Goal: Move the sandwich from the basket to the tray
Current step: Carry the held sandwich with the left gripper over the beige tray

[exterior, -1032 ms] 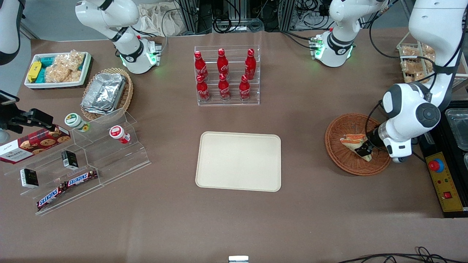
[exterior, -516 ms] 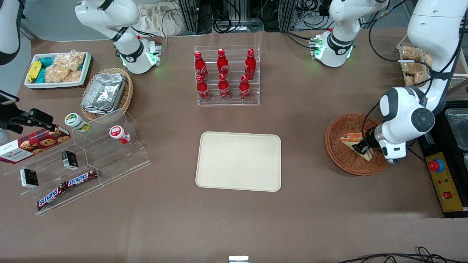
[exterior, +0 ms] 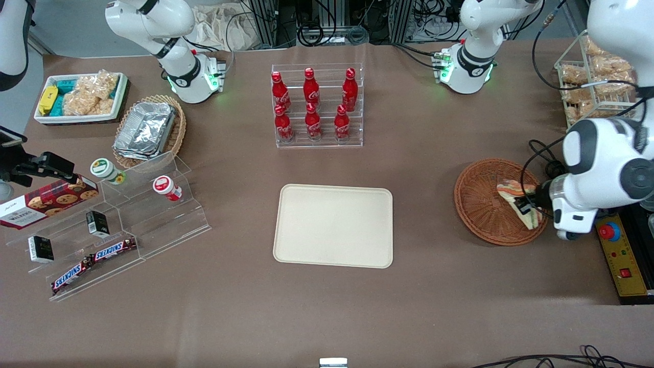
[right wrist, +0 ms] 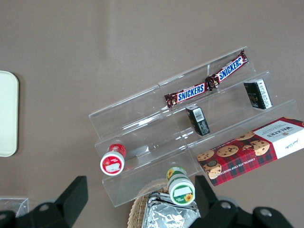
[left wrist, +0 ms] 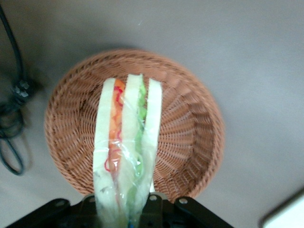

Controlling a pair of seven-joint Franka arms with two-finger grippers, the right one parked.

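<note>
So from my remote seat, the left arm's black two-finger gripper (exterior: pixel 524 207) is clamped on the small triangular sandwich wedge in clear wrap (exterior: pixel 520 202), pale bread with orange-red and green layers. In the wrist view the sandwich (left wrist: pixel 126 152) sticks straight out from between the fingers, cut face toward the camera, with the round reddish-brown woven wicker basket (left wrist: pixel 190 137) well below it, so it looks lifted clear of the weave and not resting on it. From the front the sandwich sits over the part of the basket (exterior: pixel 480 204) toward the working arm's end of the table, its tip about over the rim. The flat cream-beige rectangular tray with rounded corners (exterior: pixel 333 226) lies mid-table, well apart from the basket toward the parked arm's end, with nothing on it. Farther from the front camera than the tray there's a clear acrylic rack of red cola bottles (exterior: pixel 314 105). Toward the parked arm's end I can see a clear stepped acrylic display stand (exterior: pixel 153 214) with Snickers bars (exterior: pixel 94 260), a red tartan cookie box (exterior: pixel 48 202), a lighter oval wicker basket holding foil containers (exterior: pixel 148 130) and a white bin of snack bags (exterior: pixel 82 97).
</note>
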